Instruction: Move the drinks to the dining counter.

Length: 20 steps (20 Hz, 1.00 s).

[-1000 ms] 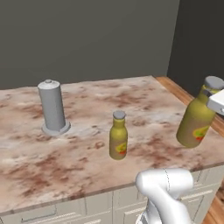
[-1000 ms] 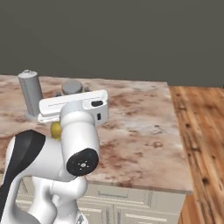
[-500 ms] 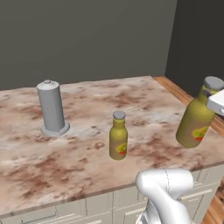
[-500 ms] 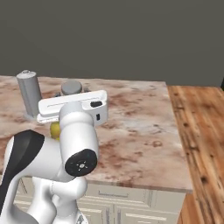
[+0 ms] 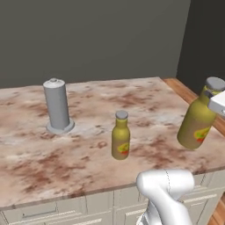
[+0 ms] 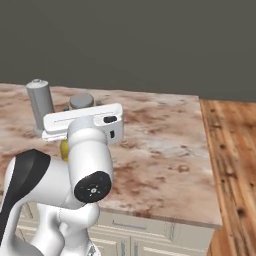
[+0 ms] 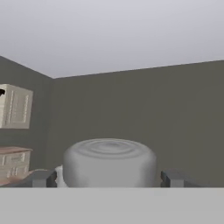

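Note:
Two mustard-yellow drink bottles show. One bottle [image 5: 121, 137] stands upright on the marble dining counter [image 5: 88, 158], near its front middle. The second bottle [image 5: 198, 119] leans near the counter's right end, with my gripper [image 5: 218, 103] shut on its neck just under the grey cap [image 5: 215, 83]. I cannot tell whether its base touches the marble. In the hand view that cap [image 7: 109, 162] sits between the two fingertips [image 7: 43, 178] of the gripper [image 7: 109, 177]. In the right base view the white hand [image 6: 82, 122] covers most of this bottle [image 6: 64, 149].
A grey cylinder on a round base [image 5: 57, 105] stands at the counter's back left. A dark grey wall [image 5: 96, 39] backs the counter. Wooden floor [image 6: 232, 160] lies past the right end. Cream drawers [image 5: 66, 211] run below the front edge.

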### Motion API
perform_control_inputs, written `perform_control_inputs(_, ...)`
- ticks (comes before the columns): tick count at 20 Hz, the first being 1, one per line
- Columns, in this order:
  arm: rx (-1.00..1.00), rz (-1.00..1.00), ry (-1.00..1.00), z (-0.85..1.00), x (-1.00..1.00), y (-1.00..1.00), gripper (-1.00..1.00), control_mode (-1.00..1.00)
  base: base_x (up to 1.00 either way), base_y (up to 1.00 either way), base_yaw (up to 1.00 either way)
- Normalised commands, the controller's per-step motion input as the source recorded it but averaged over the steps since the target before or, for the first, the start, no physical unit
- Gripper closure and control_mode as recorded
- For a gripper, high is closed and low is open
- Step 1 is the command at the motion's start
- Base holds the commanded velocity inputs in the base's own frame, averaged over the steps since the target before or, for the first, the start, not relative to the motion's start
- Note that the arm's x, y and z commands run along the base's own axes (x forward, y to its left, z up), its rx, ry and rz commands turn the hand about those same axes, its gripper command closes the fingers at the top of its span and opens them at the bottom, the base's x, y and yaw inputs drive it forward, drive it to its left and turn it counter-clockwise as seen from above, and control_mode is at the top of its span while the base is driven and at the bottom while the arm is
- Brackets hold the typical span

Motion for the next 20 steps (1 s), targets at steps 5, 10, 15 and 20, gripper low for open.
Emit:
perform_control_inputs(5,0.00,0.00,0.00,0.00,0.00,0.00,1.00,1.00,0.57,0.00,0.27)
perform_control_inputs(10,0.00,0.08,0.00,0.00,0.18,0.00,1.00,-1.00,0.30,0.00,0.13)
perform_control_inputs(15,0.00,0.08,0.03,0.00,0.47,0.00,1.00,-1.00,0.00,0.00,0.00)
perform_control_inputs(20,0.00,0.05,0.01,-0.13,0.34,0.00,1.00,-1.00,0.00,0.00,0.00)
